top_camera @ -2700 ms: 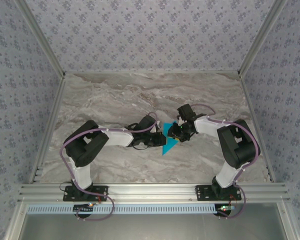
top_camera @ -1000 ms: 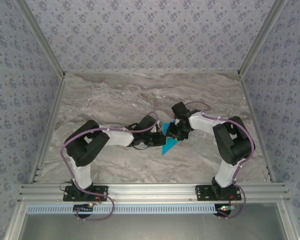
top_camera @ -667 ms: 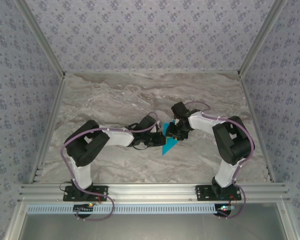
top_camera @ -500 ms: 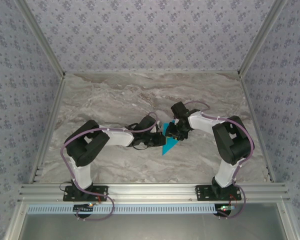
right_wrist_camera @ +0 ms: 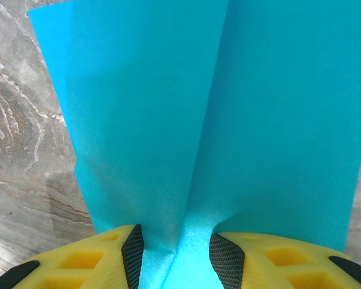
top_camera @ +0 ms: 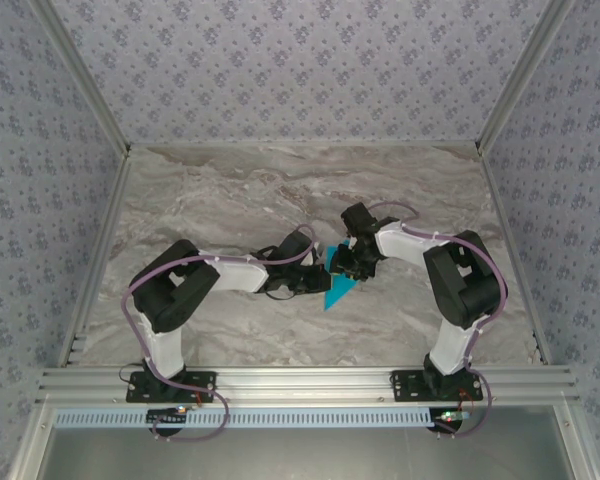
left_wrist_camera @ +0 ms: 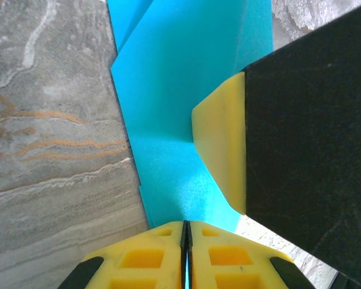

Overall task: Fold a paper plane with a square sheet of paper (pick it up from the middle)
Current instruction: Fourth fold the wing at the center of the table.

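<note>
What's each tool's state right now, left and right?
Left tool: closed, pinching the cyan paper.
Right tool: open, pads apart, with the paper's raised crease between them.

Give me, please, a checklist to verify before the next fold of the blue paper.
1. Left gripper holds the sheet of paper: ok, its jaws are shut on the near edge.
2. Right gripper grips the paper: not ok, its jaws stand apart on either side of the crease.
3. Crease is straight: ok, it runs in one clean line away from the right gripper.
4. Paper is untorn: ok, no tear is visible in either wrist view.
5. Clearance between the two grippers: cannot tell, they crowd together over the paper in the top view.
6. Table beside the paper is free: ok on the left side.
</note>
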`<move>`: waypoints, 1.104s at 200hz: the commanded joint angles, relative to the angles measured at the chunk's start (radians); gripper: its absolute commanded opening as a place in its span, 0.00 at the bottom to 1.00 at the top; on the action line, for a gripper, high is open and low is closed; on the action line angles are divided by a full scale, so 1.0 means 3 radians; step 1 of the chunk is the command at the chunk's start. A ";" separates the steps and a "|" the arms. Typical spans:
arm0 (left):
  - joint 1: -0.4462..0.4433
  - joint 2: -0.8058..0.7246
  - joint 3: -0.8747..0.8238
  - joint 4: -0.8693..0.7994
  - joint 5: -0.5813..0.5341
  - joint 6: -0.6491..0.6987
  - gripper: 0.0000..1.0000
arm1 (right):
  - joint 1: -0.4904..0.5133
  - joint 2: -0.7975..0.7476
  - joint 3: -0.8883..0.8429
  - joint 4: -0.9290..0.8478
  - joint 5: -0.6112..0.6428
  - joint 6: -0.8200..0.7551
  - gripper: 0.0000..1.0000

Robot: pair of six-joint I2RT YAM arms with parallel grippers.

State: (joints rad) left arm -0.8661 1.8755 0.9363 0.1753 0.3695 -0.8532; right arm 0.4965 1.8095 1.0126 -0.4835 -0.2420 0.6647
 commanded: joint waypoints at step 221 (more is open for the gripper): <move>-0.0027 0.0272 0.0264 -0.0799 -0.0086 0.0287 0.00 | -0.0259 -0.0838 -0.0393 0.0316 -0.0523 -0.0486 0.23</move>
State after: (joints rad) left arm -0.8661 1.9068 1.0153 0.0441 0.3702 -0.7998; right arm 0.4168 1.5444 0.9390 -0.4370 -0.3206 0.5961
